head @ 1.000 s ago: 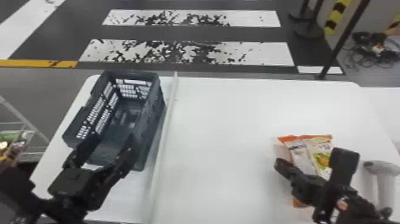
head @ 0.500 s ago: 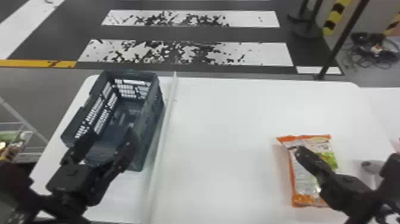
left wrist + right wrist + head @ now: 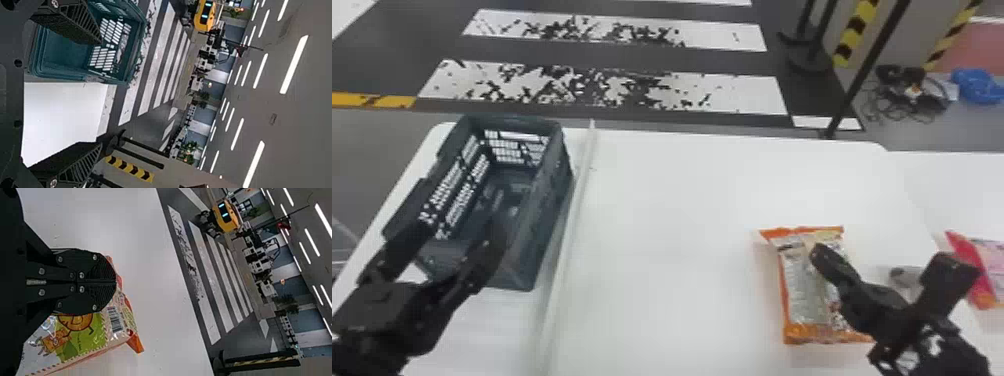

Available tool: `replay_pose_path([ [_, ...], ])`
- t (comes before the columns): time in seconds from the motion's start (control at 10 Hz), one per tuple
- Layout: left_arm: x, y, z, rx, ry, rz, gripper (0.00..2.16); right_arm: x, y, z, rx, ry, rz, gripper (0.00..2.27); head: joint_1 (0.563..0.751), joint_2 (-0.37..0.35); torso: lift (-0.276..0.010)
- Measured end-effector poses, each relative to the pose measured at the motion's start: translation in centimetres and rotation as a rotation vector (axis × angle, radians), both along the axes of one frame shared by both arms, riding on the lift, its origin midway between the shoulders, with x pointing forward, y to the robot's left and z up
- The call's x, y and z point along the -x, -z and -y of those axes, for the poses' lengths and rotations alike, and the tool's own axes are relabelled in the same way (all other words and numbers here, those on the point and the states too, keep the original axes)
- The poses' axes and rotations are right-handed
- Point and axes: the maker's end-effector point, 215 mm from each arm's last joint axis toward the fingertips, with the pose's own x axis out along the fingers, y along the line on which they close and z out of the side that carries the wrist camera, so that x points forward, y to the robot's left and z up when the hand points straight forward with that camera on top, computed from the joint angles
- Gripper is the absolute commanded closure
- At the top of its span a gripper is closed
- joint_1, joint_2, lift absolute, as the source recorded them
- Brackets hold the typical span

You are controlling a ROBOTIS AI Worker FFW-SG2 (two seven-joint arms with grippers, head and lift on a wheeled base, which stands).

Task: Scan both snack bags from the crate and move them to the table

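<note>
Of two grippers, the left gripper [image 3: 460,235] has its two fingers spread, released, at the near end of the one dark crate [image 3: 544,235]; the right gripper [image 3: 821,254] has its two fingers clenched together over one orange-edged snack bag [image 3: 799,280], whether touching it cannot be told; that bag lies on the white table [image 3: 672,240]; one pink packet [image 3: 977,265] sits farther right; one grey object [image 3: 903,276], partly hidden, lies between.

Head cam fwd/down; wrist cams share crosswalk [image 3: 211,280].
</note>
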Motion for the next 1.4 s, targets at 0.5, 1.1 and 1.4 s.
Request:
replay_pose_path([
  [0.5, -0.5, 0.0, -1.6, 0.006, -0.024, 0.006, 0.08, -0.3, 5.2, 1.3, 0.014, 0.039, -0.02, 2.21, 0.695, -0.059, -0.087],
  [1.1, -1.2, -0.6, -1.5, 0.01, -0.024, 0.025, 0.08, 0.9, -2.6, 2.5, 0.012, 0.013, 0.079, 0.03, 0.695, -0.079, -0.087],
  [1.4, -1.5, -0.2, -2.2, -0.016, -0.055, 0.02, 0.08, 3.2, -5.5, 6.6, 0.084, 0.027, 0.068, 0.05, 0.695, -0.129, -0.087],
])
